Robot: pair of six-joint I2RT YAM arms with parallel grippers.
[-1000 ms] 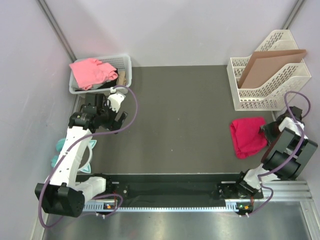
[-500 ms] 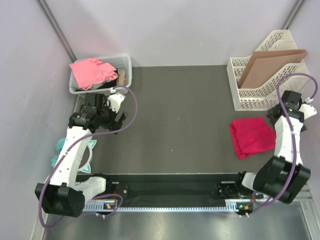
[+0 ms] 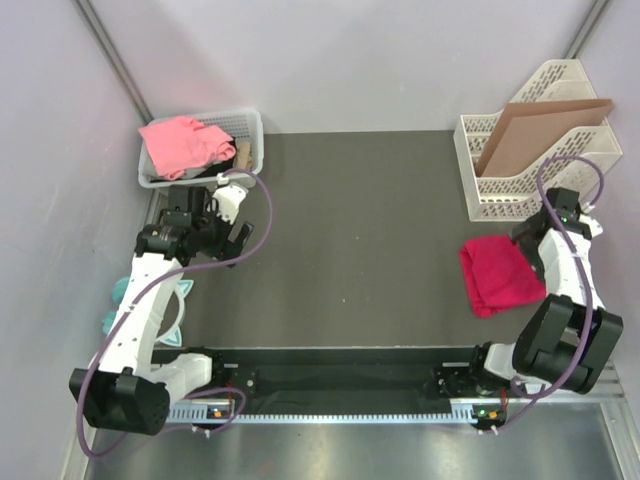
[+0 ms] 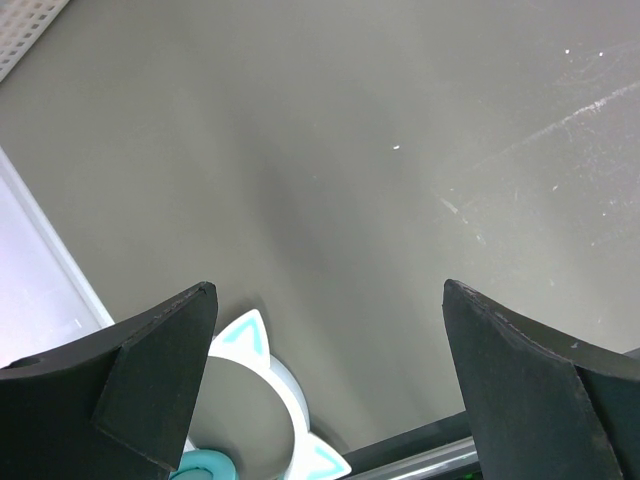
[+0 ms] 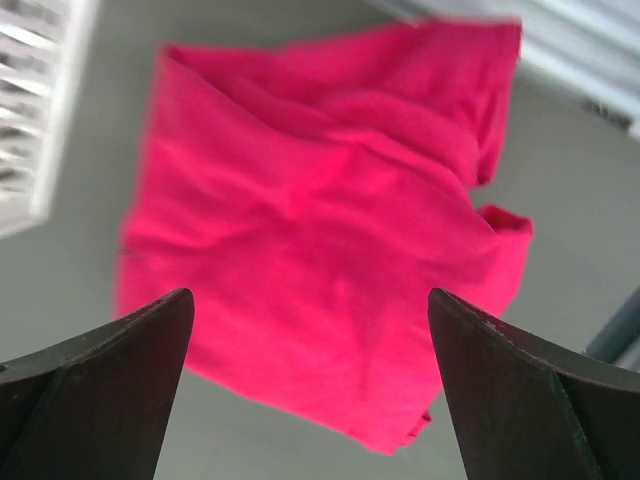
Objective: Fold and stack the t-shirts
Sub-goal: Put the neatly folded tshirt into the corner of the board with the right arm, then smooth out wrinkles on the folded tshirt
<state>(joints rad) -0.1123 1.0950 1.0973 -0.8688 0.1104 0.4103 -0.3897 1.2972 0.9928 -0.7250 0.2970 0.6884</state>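
A folded crimson-red t-shirt (image 3: 499,272) lies on the dark table at the right, and it fills the right wrist view (image 5: 320,250). My right gripper (image 3: 530,238) hangs open above the shirt's far right edge, with nothing between its fingers (image 5: 110,360). A salmon-pink t-shirt (image 3: 180,143) lies crumpled in the white basket (image 3: 252,130) at the far left. My left gripper (image 3: 228,213) is open just in front of that basket, over bare table, holding nothing (image 4: 325,330).
A white file rack (image 3: 530,195) with a brown cardboard sheet (image 3: 540,125) stands at the far right, close behind the right gripper. Teal cat-ear headphones (image 3: 118,305) (image 4: 270,400) lie at the left table edge beside the left arm.
The right gripper let go of the red t-shirt, opened, and the arm rose and swung back over the shirt's far right edge. The left arm barely moved.
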